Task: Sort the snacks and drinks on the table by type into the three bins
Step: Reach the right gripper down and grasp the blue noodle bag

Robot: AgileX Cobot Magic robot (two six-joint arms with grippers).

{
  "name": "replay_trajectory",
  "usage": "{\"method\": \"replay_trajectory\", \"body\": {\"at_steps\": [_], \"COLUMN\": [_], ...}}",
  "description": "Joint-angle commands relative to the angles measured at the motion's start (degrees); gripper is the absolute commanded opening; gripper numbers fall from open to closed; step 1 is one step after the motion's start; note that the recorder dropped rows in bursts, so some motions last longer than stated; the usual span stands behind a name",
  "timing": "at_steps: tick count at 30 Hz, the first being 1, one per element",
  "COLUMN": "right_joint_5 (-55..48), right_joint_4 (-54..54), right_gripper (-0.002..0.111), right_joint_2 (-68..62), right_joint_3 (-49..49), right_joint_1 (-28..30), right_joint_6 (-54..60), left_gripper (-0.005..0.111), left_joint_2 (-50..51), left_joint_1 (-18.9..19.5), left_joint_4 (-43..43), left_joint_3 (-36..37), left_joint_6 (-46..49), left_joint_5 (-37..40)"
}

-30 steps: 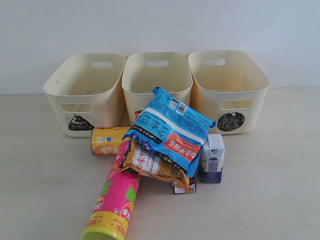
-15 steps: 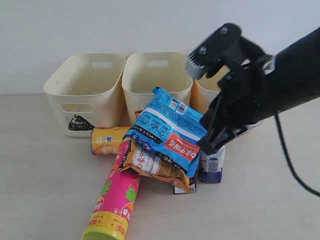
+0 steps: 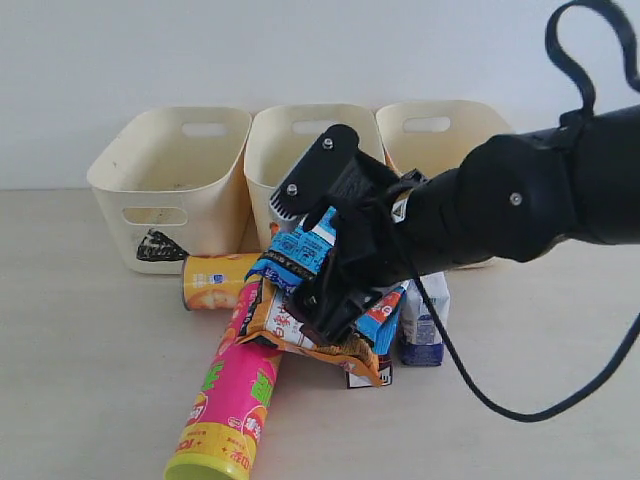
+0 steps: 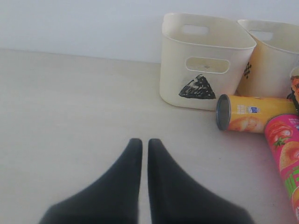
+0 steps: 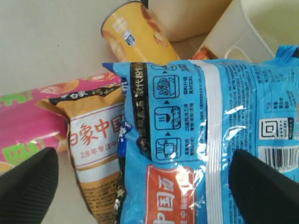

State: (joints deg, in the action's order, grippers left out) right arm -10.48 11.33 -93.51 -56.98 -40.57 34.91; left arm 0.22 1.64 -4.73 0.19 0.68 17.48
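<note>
Prob. a robotics lab or test bench, not a home. Bare pale beige table (image 3: 80, 350) w/ faint wood grain set against a plain whitish wall (image 3: 150, 50). Three identical cream plastic bins (image 3: 130, 190) in a row at the back, fronts hand-marked w/ black scribbles, e.g. a triangle (image 4: 196, 87). Big black robot arm (image 3: 520, 200) w/ a loose black cable (image 3: 520, 417) reaches over a heap of snack packs (image 3: 300, 335) & drink cartons (image 3: 425, 340). Rest of room out of view, so a best guess.
</note>
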Motion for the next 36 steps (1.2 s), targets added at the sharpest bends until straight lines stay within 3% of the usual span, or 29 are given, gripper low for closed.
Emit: {"method": "replay_trajectory", "body": {"at_steps": [1, 13, 27, 29, 31, 33, 36], "right_joint_5": [4.7, 18.8, 20.6, 20.6, 20.6, 20.2, 20.1], "right_joint_4": [-0.4, -2.9, 0.5, 0.5, 1.5, 2.1, 2.4], "right_gripper": [0.085, 0.085, 0.083, 0.070, 0.047, 0.007, 0.000], "right_joint_2": [-3.3, -9.1, -12.6, -12.9, -13.0, -12.9, -12.3], "right_joint_3": [-0.3, -0.3, -0.3, -0.3, -0.3, -0.3, -0.3], "right_joint_1": [-0.1, 0.0, 3.5, 3.4, 3.4, 3.4, 3.4], "right_joint_6": [0.5, 5.7, 5.9, 5.9, 5.9, 5.9, 5.7], "left_gripper": [0.004, 0.004, 0.004, 0.004, 0.004, 0.004, 0.004], "left_joint_2": [-0.2, -0.2, -0.2, -0.2, -0.2, -0.2, -0.2], "left_joint_1": [0.1, 0.1, 0.1, 0.1, 0.1, 0.1, 0.1], "left_joint_4": [-0.3, -0.3, -0.3, -0.3, -0.3, -0.3, -0.3], "left_joint_3": [-0.2, -0.2, -0.2, -0.2, -0.2, -0.2, -0.2], "left_joint_6": [-0.2, -0.2, -0.2, -0.2, -0.2, -0.2, -0.2], "left_joint_5": [-0.8, -0.8, -0.8, -0.8, -0.8, -0.8, -0.8]}}
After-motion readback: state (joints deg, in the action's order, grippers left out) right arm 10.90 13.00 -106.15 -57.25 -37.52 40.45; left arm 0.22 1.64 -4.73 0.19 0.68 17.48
